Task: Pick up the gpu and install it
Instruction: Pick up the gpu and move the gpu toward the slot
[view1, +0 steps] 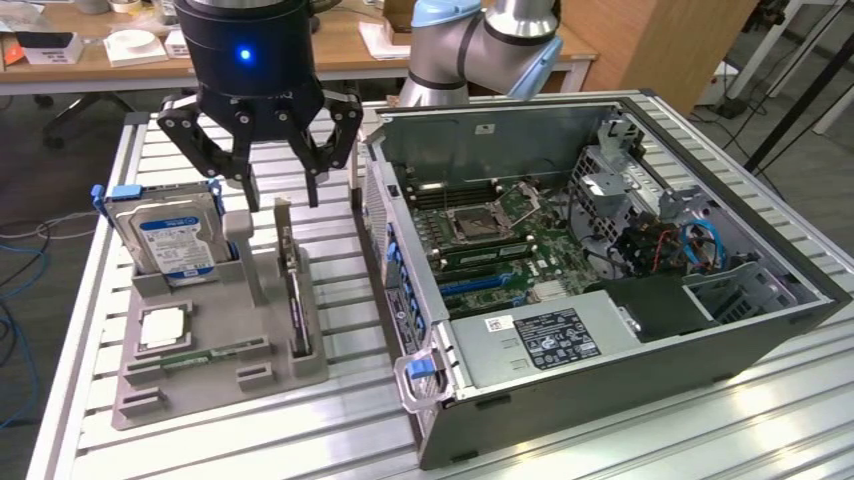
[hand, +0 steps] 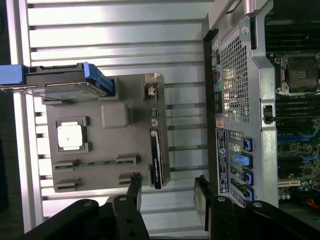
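Hovering wide open, the gripper (view1: 280, 185) hangs over the gpu (view1: 296, 290), which stands edge-up in its grey holder (view1: 214, 385).

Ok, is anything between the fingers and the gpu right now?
Nothing visible. The open fingers hang over the gpu, which stands on edge in the grey holder, with only air between them. The hard drive stands apart, toward the exterior view's left.
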